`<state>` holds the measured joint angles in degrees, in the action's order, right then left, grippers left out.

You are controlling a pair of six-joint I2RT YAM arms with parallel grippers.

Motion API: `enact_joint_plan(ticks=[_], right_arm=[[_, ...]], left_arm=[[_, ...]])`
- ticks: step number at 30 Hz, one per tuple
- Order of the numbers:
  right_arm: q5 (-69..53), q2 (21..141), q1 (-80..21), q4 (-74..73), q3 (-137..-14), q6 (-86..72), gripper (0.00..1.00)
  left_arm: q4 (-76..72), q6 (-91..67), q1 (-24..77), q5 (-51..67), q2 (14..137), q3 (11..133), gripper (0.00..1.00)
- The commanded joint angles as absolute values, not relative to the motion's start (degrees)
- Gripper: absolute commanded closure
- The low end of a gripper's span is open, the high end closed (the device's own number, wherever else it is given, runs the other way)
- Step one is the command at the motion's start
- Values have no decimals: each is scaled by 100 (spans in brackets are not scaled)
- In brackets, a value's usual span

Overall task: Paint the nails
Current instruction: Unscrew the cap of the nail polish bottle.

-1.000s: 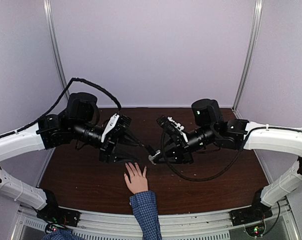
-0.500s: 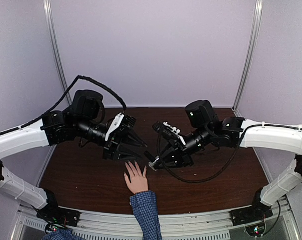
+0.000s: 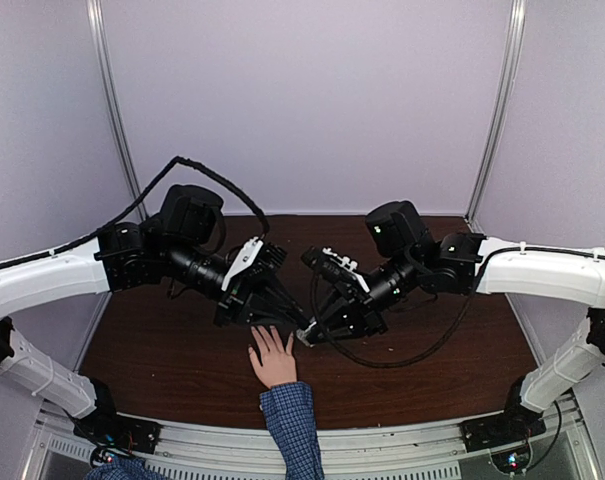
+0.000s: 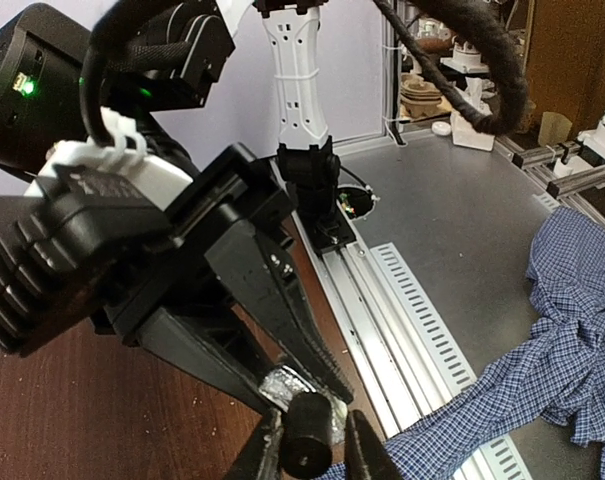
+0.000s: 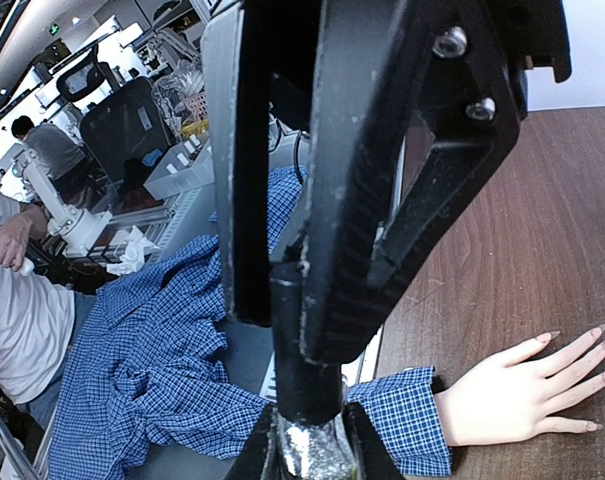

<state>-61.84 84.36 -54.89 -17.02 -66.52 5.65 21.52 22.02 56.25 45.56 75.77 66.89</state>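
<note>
A light-skinned hand (image 3: 274,358) with a blue checked cuff (image 3: 288,402) lies flat on the brown table, fingers spread. Its nails (image 5: 602,346) show in the right wrist view, long and pale. Just above the fingertips, my right gripper (image 3: 312,336) is shut on the silvery body of a small polish bottle (image 5: 314,455). My left gripper (image 3: 298,324) is shut on the bottle's black cap (image 4: 308,440). The two grippers meet tip to tip. In the left wrist view my left gripper (image 4: 310,447) clamps the cap. In the right wrist view my right gripper (image 5: 312,458) clamps the glass.
The brown table (image 3: 162,360) is enclosed by pale walls behind and on both sides. A metal rail (image 3: 382,450) runs along the near edge. A black cable (image 3: 402,355) hangs in a loop from the right arm above the table. The person's checked sleeve (image 4: 542,370) hangs past the table edge.
My left gripper has swung right and down until it meets the bottle's cap. My right gripper has shifted slightly left and lower with the bottle. The hand has not moved.
</note>
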Motion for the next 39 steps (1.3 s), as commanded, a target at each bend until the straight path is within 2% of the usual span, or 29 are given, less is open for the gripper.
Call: enact_joint_plan(ticks=[1,6,10,15,22,30,39], right_arm=[[-6405,8468,-5512,-1679,-6882,610,99],[-6280,8440,-5520,-1662,-6905,592,99],[-5416,8279,-5515,-1795,-6863,770,100],[-4410,7972,-5506,-1579,-6642,835,100],[-3180,7818,-5509,-1441,-6539,886,99],[-2074,7717,-5520,-1387,-6490,1014,99],[-1040,7797,-5528,-1321,-6503,1037,98]], left_arm=[[2065,2212,5646,4690,7556,6820,83],[2001,2104,5651,4537,7560,6779,93],[1735,1761,5651,4133,7519,6699,100],[1389,1227,5630,3211,7477,6599,100],[914,54,5586,2568,7756,6745,100],[825,-1107,5476,2047,8102,7047,100],[750,-2786,5350,906,8270,7132,100]])
